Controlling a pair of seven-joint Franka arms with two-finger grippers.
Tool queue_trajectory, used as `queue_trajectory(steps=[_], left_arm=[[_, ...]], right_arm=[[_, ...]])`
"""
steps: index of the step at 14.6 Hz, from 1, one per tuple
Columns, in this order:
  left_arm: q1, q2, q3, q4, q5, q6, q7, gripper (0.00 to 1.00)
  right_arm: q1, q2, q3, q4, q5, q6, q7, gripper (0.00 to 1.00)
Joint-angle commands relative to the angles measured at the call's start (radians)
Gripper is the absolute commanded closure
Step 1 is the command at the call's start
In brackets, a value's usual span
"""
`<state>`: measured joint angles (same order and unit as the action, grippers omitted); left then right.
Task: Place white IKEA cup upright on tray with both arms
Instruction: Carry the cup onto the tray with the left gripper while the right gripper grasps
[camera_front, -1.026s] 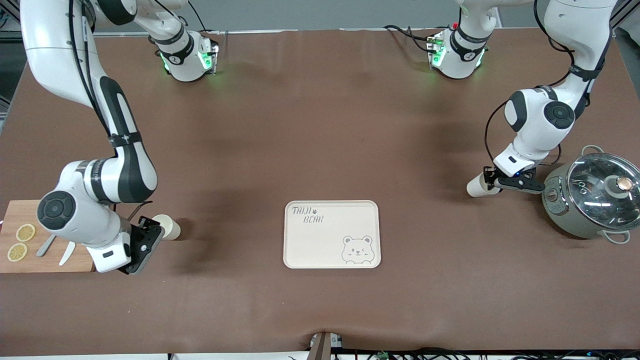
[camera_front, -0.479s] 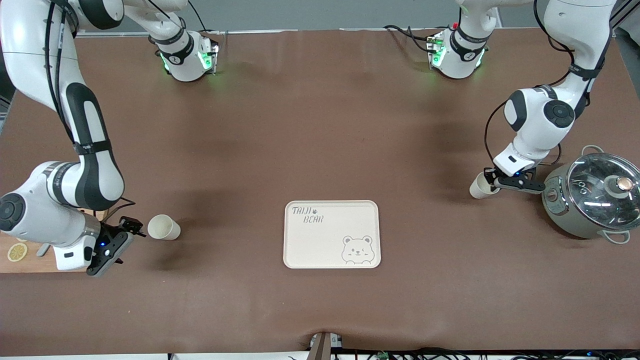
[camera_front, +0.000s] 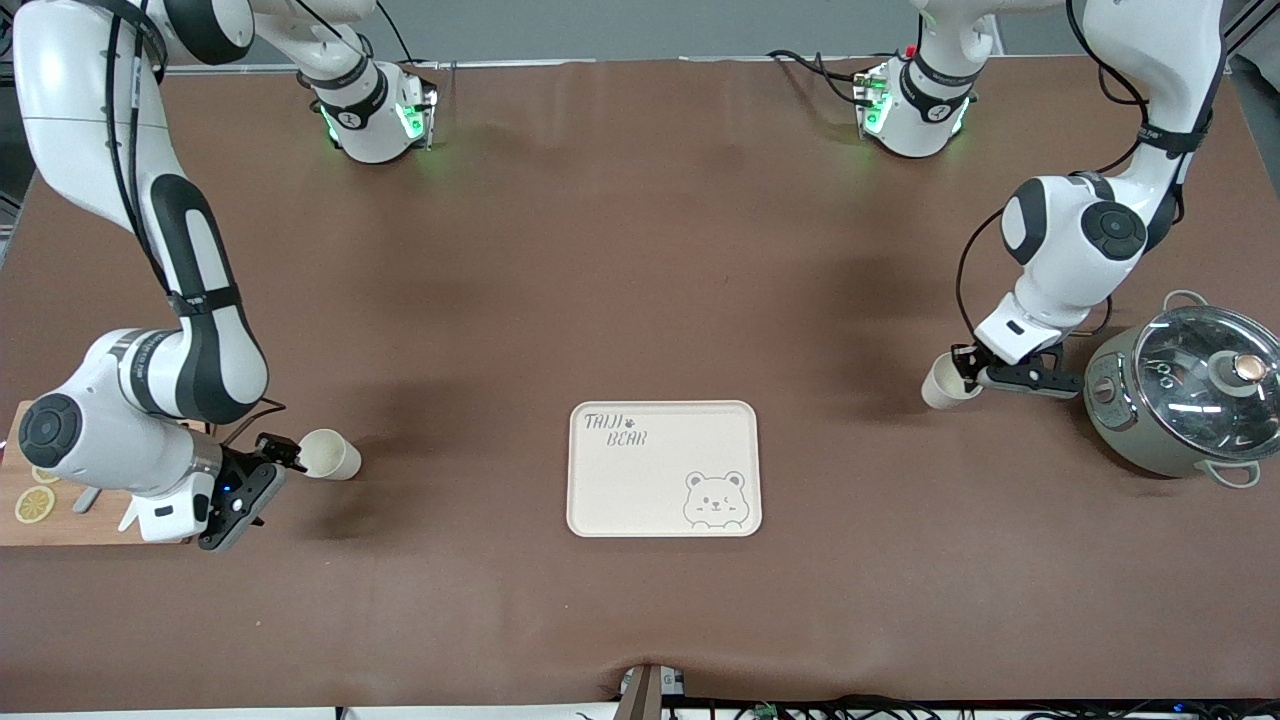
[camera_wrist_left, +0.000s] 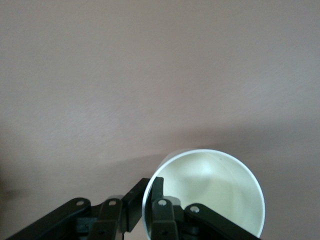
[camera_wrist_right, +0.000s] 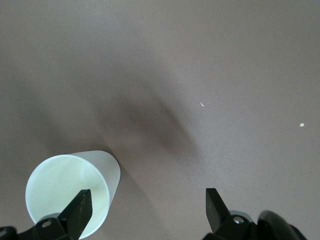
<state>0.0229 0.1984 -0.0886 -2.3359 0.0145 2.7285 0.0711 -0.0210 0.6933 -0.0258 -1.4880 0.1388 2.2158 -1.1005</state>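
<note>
My left gripper (camera_front: 972, 379) pinches the rim of one smooth white cup (camera_front: 941, 384), wall between its fingers, ready to lift it upright onto the cream rimmed tray (camera_front: 664, 469). My right gripper (camera_front: 268, 463) stands wide open at the second cup (camera_front: 329, 454), which stands upright on brown matting.

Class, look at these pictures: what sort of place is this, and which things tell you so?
Probably a robotics lab staged as a kitchen: two bench-mounted arms work over a brown table holding a bear-print tray, a glass-lidded pot and a cutting board.
</note>
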Motion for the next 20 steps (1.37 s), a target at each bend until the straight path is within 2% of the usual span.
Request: queue_trajectory(steps=[1, 4, 7, 12, 16, 20], left_arm=[[0.005, -0.005, -0.062, 0.113, 0.005, -0.151, -0.126, 1.0], [0.0, 0.035, -0.115, 0.242, 0.005, -0.268, -0.244, 1.0], [-0.015, 0.104, -0.157, 0.352, 0.019, -0.322, -0.37, 1.0], [-0.122, 0.193, -0.155, 0.435, 0.048, -0.328, -0.557, 1.0], [-0.198, 0.266, -0.16, 0.524, 0.168, -0.332, -0.793, 1.0], [-0.261, 0.349, -0.155, 0.665, 0.189, -0.438, -0.879, 1.0]], right_arm=[[-0.002, 0.008, 0.003, -0.003, -0.015, 0.018, -0.036, 0.0], [-0.002, 0.015, 0.003, -0.006, -0.015, 0.018, -0.041, 0.0], [0.003, 0.015, 0.003, -0.017, -0.015, 0.019, -0.058, 0.0], [0.013, 0.011, 0.004, -0.052, -0.013, 0.012, -0.059, 0.0], [0.015, 0.012, 0.004, -0.072, -0.013, 0.034, -0.058, 0.0], [0.018, 0.014, 0.004, -0.095, -0.012, 0.076, -0.058, 0.0]])
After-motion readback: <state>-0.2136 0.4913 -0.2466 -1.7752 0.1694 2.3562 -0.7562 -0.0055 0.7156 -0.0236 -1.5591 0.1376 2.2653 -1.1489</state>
